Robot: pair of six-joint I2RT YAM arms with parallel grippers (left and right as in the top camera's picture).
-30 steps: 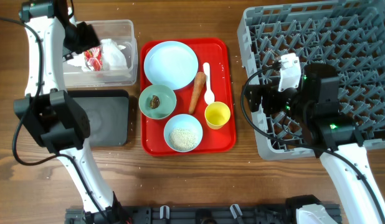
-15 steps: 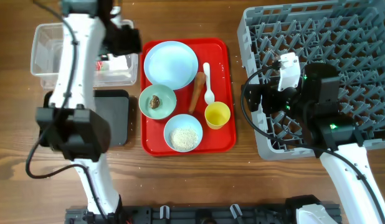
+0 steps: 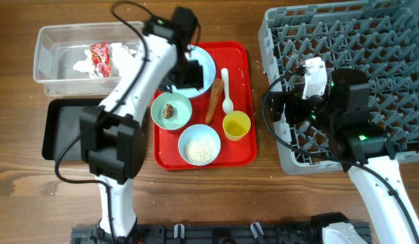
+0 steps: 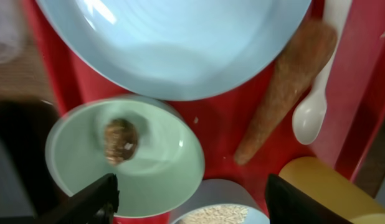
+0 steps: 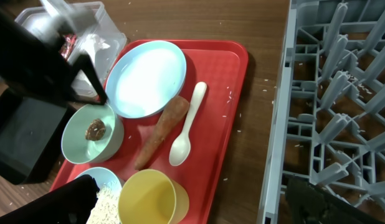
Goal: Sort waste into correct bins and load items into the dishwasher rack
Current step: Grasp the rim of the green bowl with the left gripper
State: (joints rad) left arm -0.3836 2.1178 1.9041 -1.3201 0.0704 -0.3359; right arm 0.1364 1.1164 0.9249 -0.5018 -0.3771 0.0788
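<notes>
My left gripper (image 3: pixel 181 80) is open and empty, hovering over the red tray between the light blue plate (image 4: pixel 180 43) and the pale green bowl (image 4: pixel 127 165), which holds the brown lump (image 4: pixel 121 140). The carrot stick (image 4: pixel 286 87) and white spoon (image 4: pixel 314 106) lie to its right. The light blue bowl of rice (image 3: pixel 199 144) and yellow cup (image 3: pixel 236 125) stand at the tray's front. The napkin (image 3: pixel 121 54) and red wrapper (image 3: pixel 100 57) lie in the clear tub (image 3: pixel 50 74). My right gripper (image 5: pixel 202 205) is open and empty, by the grey rack's (image 3: pixel 352 61) left edge.
The shallow black tray (image 3: pixel 67 132) sits in front of the clear tub, left of the red tray (image 3: pixel 247 102). Loose rice grains lie on the red tray and on the wood near the rack. A strip of bare wood separates red tray and rack.
My left arm has swung right from over the clear tub to over the red tray, now above the plate and green bowl. The right arm has not moved.
</notes>
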